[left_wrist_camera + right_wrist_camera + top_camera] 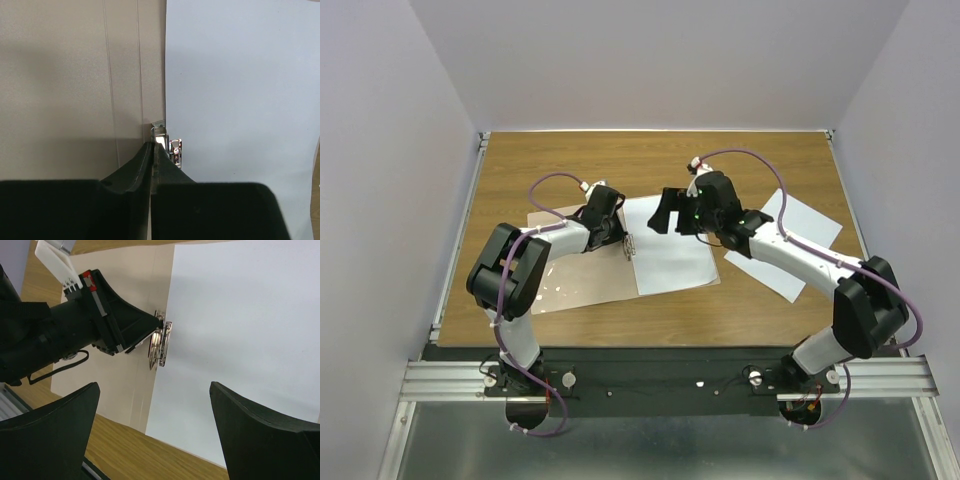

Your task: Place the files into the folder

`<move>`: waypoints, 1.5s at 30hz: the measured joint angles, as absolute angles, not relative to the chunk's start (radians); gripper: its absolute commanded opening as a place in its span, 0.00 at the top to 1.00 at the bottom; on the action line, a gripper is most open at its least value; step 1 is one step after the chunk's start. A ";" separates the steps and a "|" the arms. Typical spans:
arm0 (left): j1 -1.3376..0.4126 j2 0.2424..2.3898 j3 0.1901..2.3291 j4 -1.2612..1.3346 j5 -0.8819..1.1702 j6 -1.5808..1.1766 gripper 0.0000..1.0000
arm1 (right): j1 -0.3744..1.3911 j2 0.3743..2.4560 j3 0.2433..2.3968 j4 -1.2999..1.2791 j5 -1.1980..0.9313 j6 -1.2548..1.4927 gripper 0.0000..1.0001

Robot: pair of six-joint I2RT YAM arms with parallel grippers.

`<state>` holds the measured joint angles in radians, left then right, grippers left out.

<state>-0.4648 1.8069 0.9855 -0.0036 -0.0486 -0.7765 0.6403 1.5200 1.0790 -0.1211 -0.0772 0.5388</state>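
The pinkish-tan folder [570, 275] lies open left of centre. One white sheet [672, 262] lies on its right half, its edge along the spine. My left gripper [623, 240] is shut on the folder's metal clip [172, 147] at the spine, which stands raised at the sheet's edge [161, 342]. My right gripper [672, 218] is open and empty, hovering above that sheet [240, 330]. The second white sheet [805, 220] lies on the table to the right, partly under my right arm. The left wrist view shows the folder [75, 75] and the sheet [240, 90] side by side.
The wooden table [650, 160] has grey walls on three sides. A metal rail [670, 378] runs along the near edge at the arm bases. Purple cables loop over both arms.
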 measured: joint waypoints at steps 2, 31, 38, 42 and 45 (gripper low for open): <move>-0.466 1.807 0.986 -0.002 -0.049 -0.776 0.88 | 0.640 1.535 1.079 -0.121 -0.120 0.534 0.06; -0.454 1.807 0.939 0.096 0.035 -0.825 1.00 | 0.641 1.871 1.145 -0.024 -0.354 0.885 0.28; -0.442 1.807 0.927 0.117 0.064 -0.833 1.00 | 0.641 1.902 1.185 -0.020 -0.352 0.916 0.34; -0.440 1.807 0.925 0.122 0.070 -0.835 1.00 | 0.641 1.927 1.196 -0.017 -0.348 0.926 0.35; -0.440 1.807 0.923 0.125 0.070 -0.835 1.00 | 0.641 1.937 1.198 -0.017 -0.346 0.928 0.36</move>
